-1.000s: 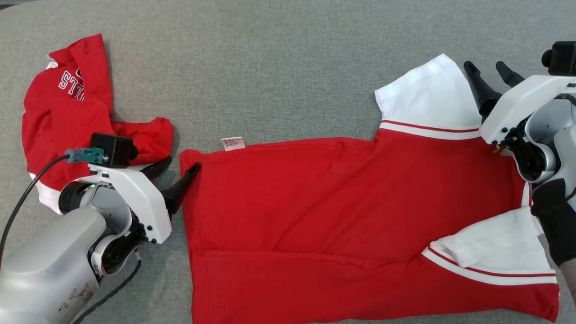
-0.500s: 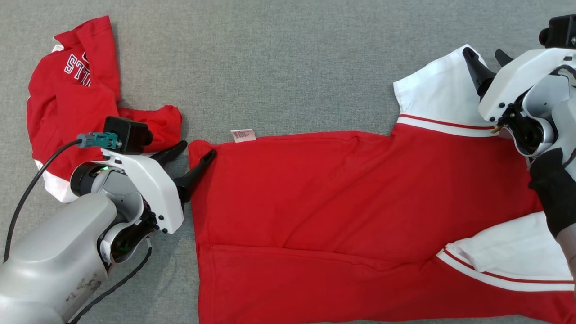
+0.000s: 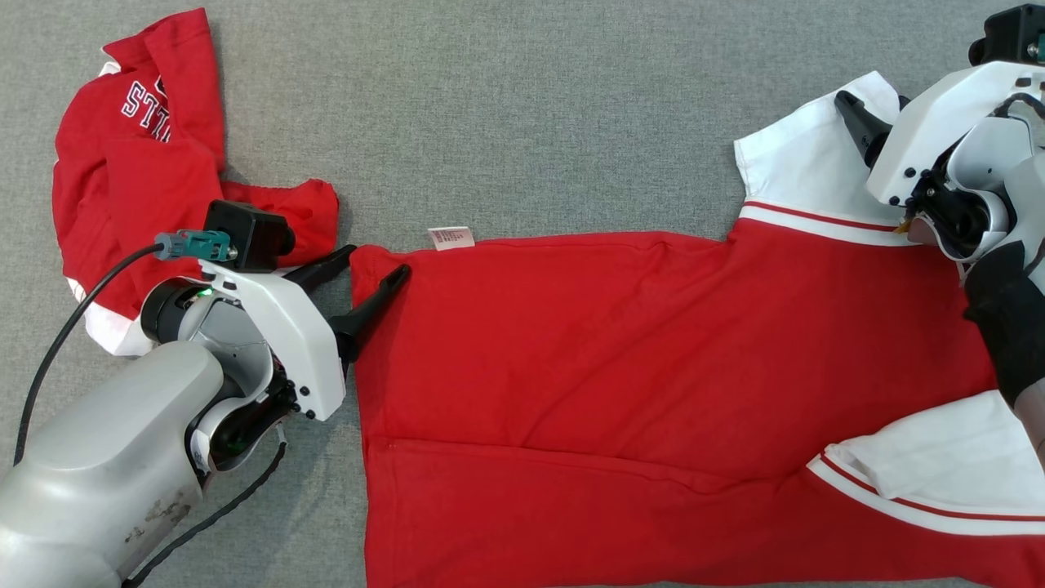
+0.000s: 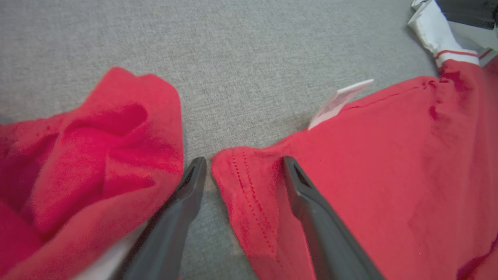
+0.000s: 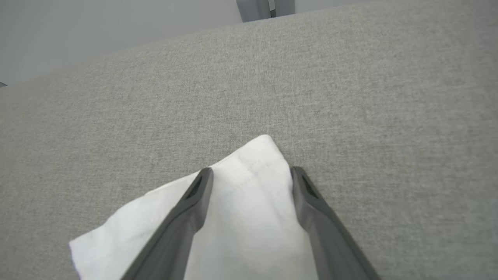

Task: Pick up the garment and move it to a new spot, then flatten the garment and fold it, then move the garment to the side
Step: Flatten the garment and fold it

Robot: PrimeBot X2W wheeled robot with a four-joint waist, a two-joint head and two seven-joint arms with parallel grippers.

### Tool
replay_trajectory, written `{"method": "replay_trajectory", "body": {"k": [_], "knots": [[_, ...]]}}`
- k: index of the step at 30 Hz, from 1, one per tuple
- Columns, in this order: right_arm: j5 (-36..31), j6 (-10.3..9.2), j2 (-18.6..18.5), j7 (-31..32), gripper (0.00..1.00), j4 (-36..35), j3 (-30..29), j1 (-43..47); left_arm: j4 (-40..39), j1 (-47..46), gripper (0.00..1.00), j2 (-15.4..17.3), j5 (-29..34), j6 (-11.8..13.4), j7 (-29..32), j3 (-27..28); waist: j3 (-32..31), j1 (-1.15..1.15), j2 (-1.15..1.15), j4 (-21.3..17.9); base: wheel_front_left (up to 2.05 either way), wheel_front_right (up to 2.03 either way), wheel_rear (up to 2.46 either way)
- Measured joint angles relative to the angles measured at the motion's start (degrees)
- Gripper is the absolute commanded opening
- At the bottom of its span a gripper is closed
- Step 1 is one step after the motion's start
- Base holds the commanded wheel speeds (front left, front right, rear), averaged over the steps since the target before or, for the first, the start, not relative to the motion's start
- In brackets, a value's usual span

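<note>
Matt cloth garment, woven grey surface

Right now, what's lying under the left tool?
The hem corner of the red shirt sits between the open left tool's fingers, on the grey surface. One finger is over that surface, the other over shirt. Anything beneath the shirt is hidden.

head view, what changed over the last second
The camera shifted, so the whole scene slid. Against the shirt, the left claw eased forward to straddle its hem corner, and the right claw moved in over the corner of the white sleeve. Both stay open, nothing gripped. Shirt and crumpled red garment lie unmoved.
</note>
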Motion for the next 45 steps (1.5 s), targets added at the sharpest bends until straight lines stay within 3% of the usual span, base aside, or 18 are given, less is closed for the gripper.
{"method": "replay_trajectory", "body": {"k": [1,3,4,7,8,9,21,30,35,45], "knots": [[0.1,0.00,0.0,0.0,1.00,0.1,0.2,-0.1,0.0,0.0,1.00,0.0,0.0,0.0,0.0,0.0,0.0,0.00,0.00,0.0,0.00,0.00,0.00],[0.4,0.00,0.1,0.0,0.72,0.2,0.6,-0.2,-0.1,0.0,0.91,0.1,0.0,0.0,0.0,0.0,0.0,0.00,0.00,-0.1,0.00,0.00,0.00],[0.6,0.00,0.0,-0.3,0.49,0.3,0.8,-0.2,-0.1,0.0,0.83,0.1,0.0,0.0,0.0,-0.1,0.0,0.00,0.00,-0.1,0.00,0.00,0.00],[0.7,0.00,0.0,-1.1,0.09,0.2,1.9,-0.3,-0.2,-0.1,0.30,0.1,0.0,0.0,0.3,-0.2,0.0,0.00,0.00,-0.2,0.00,0.00,0.00],[0.8,0.00,-0.1,-1.5,0.00,0.1,2.1,-0.3,-0.2,-0.1,0.11,0.1,0.0,-0.1,0.3,-0.2,0.0,0.00,0.00,-0.3,0.00,0.00,0.00],[1.0,0.00,-0.2,-2.0,0.00,0.1,2.2,-0.3,-0.3,-0.1,0.00,0.1,0.0,-0.1,0.4,-0.2,0.0,0.00,0.00,-0.3,0.00,0.00,0.00],[4.7,0.00,-1.1,-7.0,0.00,-3.0,5.7,3.1,-0.1,1.3,0.00,0.4,-0.4,-0.1,-0.6,-0.4,-4.3,0.00,0.00,-1.2,0.00,0.00,0.00],[9.4,0.00,-4.6,-7.4,0.00,-6.6,8.5,8.1,-0.3,5.6,0.00,2.1,-2.2,1.3,-1.0,-0.5,-9.9,0.00,0.00,-3.3,0.00,0.00,0.00],[13.6,0.00,-6.1,-6.5,0.00,-10.9,10.3,11.4,-2.1,7.2,0.00,3.0,-2.5,1.7,-1.2,-0.7,-12.7,0.00,0.00,-4.5,0.00,0.00,0.00],[19.0,0.00,-12.3,-0.9,0.00,-19.1,15.7,18.1,-4.0,11.9,0.00,6.3,-4.6,2.8,0.6,-2.1,-18.0,0.00,0.00,-6.9,0.00,0.00,0.00]]}}
